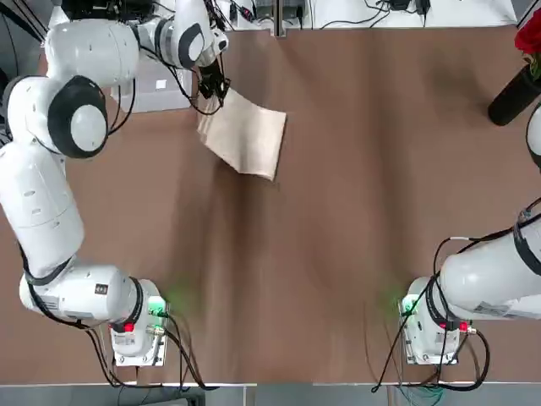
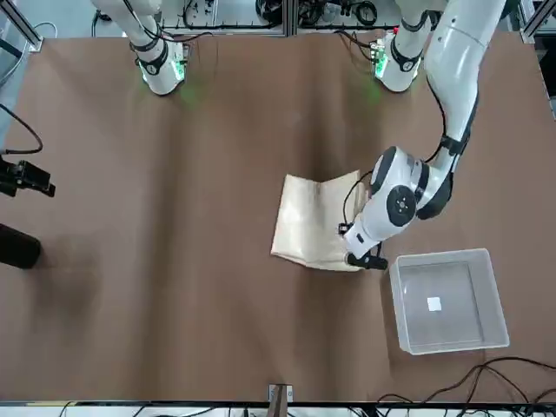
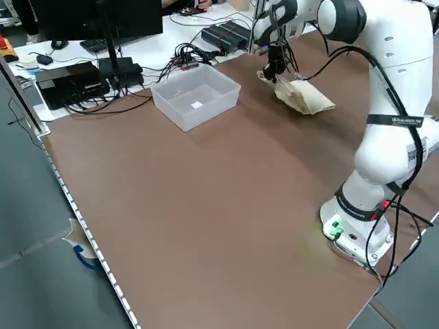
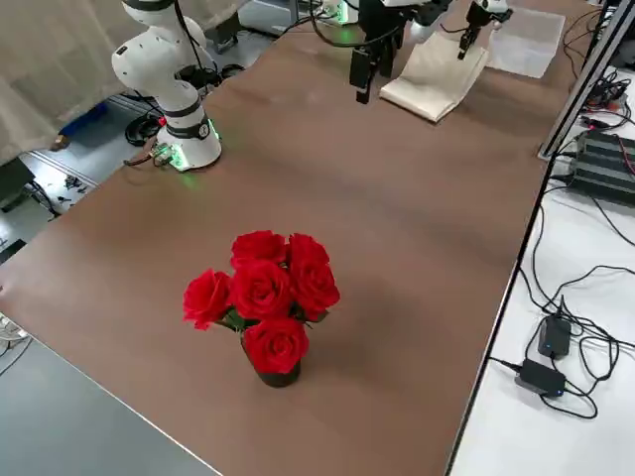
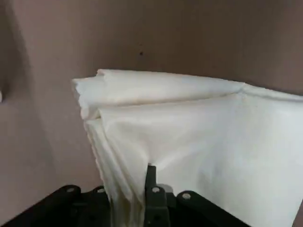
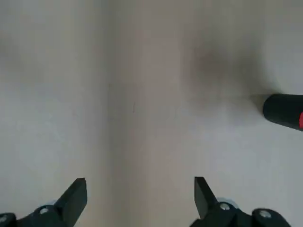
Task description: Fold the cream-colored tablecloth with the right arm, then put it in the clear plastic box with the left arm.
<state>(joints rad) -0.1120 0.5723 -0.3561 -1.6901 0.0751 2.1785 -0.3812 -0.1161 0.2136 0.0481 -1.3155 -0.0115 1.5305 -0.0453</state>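
- Cloth (image 2: pixel 306 224): cream, folded into layers, with soft creases; it lies outside the box, on the robot's right of it, near its wall. Part of its underside touches the tabletop (image 2: pixel 217 330).
- Left gripper (image 5: pixel 125 191): at the cloth's edge on the side toward the box; its fingers are clenched on the gathered layers, the rest of the cloth spreading out from them.
- Box (image 2: pixel 404 317): translucent, upright on the tabletop, a white mark (image 2: pixel 434 304) on its bottom; the left arm (image 1: pixel 38 190) partly covers it in the top view.
- Right gripper (image 6: pixel 140 189): above the tabletop on the robot's right, well apart from the cloth, near the vase (image 6: pixel 284 109); its fingers are released, spread wide.
- Roses (image 4: pixel 261 290): red, standing in the dark vase.
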